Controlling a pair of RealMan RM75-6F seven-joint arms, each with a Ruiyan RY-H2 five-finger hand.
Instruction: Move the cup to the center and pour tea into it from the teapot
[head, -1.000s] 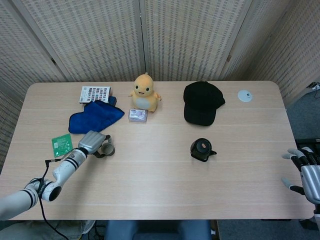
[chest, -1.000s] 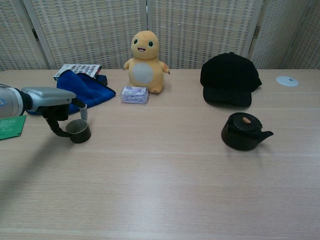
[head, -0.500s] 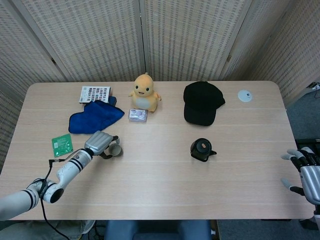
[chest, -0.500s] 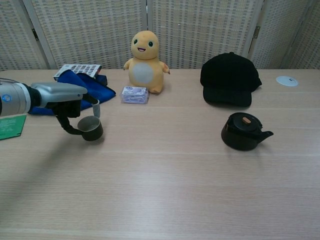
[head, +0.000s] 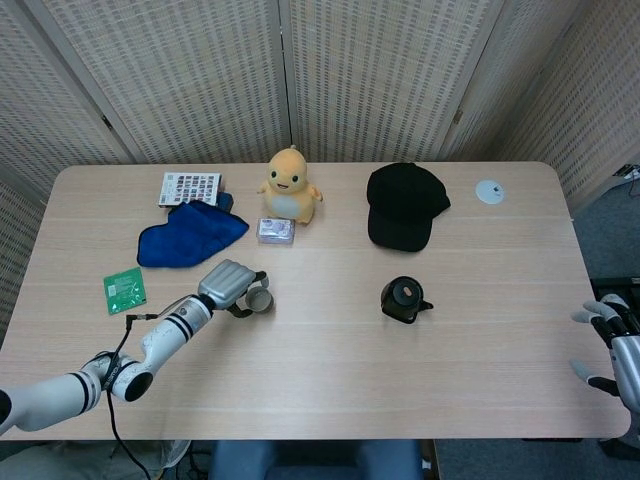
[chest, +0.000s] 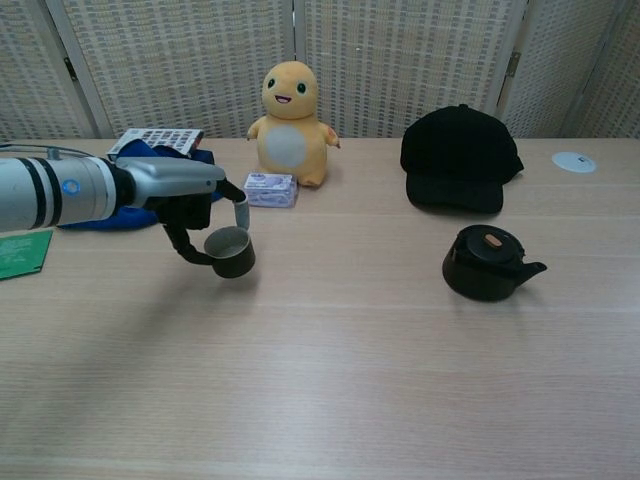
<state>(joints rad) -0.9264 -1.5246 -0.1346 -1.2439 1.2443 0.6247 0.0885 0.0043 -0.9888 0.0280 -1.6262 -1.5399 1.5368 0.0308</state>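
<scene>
My left hand (head: 228, 284) (chest: 190, 200) grips a small dark cup (head: 258, 299) (chest: 230, 251) and holds it upright just above the table, left of centre. The black teapot (head: 403, 299) (chest: 487, 263) stands on the table to the right of centre, its spout pointing right, well clear of the cup. My right hand (head: 612, 337) shows only at the right edge of the head view, off the table, with fingers spread and nothing in it. The chest view does not show it.
Along the back stand a yellow plush toy (chest: 291, 110), a black cap (chest: 459, 157), a small wrapped packet (chest: 269, 189), a blue cloth (head: 190, 233) and a patterned card (head: 189, 188). A green card (head: 124, 290) lies at the left, a white disc (head: 489, 191) at the far right.
My left hand has carried the cup to the right, towards the table's middle. The teapot has not moved; the right hand has slipped slightly further out of view.
</scene>
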